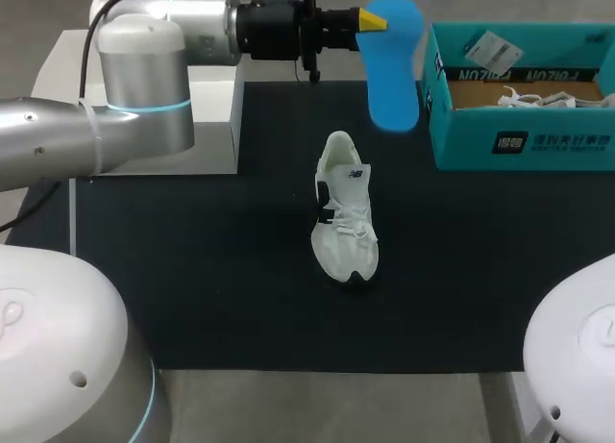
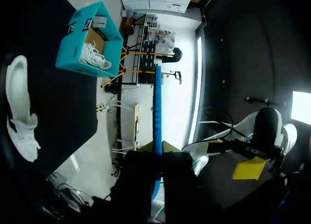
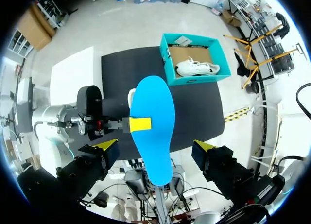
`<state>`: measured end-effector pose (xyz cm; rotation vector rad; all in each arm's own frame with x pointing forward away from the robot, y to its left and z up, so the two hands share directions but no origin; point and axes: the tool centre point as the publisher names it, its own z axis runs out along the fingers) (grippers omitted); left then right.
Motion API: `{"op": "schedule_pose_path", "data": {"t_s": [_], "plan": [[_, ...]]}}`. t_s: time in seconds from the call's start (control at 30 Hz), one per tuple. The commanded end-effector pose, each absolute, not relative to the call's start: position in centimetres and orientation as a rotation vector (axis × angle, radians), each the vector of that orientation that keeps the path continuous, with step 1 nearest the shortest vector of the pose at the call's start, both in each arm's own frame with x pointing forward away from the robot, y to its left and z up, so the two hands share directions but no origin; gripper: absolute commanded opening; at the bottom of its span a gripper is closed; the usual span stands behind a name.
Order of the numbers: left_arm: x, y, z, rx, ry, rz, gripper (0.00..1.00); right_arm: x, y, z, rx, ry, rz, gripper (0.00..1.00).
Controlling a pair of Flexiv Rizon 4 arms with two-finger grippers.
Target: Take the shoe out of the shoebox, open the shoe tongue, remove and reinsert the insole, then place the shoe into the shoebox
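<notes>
As seen from the head view, found left gripper (image 1: 373, 22) at far centre of the table, entering from the left, clenched on the blue insole (image 1: 394, 68) along one long edge. Noted insole held up clear of the black mat (image 1: 192, 270), broad face toward the head camera, just left of the teal shoebox (image 1: 524, 140). Checked grasp in left wrist view: insole edge-on between the two yellow tips, one tip pressed to each face. Logged white shoe (image 1: 346, 208) near mat centre, standing on its sole, long axis running far to near, well apart from the insole and from both grippers. Logged shoebox at far right of mat, open on top, with a second white shoe (image 1: 553, 99) lying inside. Saw white block (image 1: 216, 107) at far left of mat, beside the left arm (image 1: 144, 87). Found right gripper (image 3: 155, 147) only in the two wrist views, high over the table, fingers spread wide and released, touching nothing. Noted insole ahead of it, in line with the gap but apart from both tips. In head view, saw of right arm (image 1: 577, 352) only its base at near right.
</notes>
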<state>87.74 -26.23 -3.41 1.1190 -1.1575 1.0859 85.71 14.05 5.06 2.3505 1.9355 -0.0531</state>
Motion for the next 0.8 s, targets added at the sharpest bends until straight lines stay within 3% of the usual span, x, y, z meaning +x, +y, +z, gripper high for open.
{"op": "schedule_pose_path", "data": {"t_s": [0.03,0.8], "plan": [[87.77,-26.07,-3.41,1.119,-1.161,1.083,0.0,85.51,13.81,4.99,2.352,1.943,-0.042,1.0],[87.9,-25.94,-3.56,1.145,-1.163,1.122,0.0,85.52,13.95,4.89,2.352,1.952,-0.054,1.0]]}}
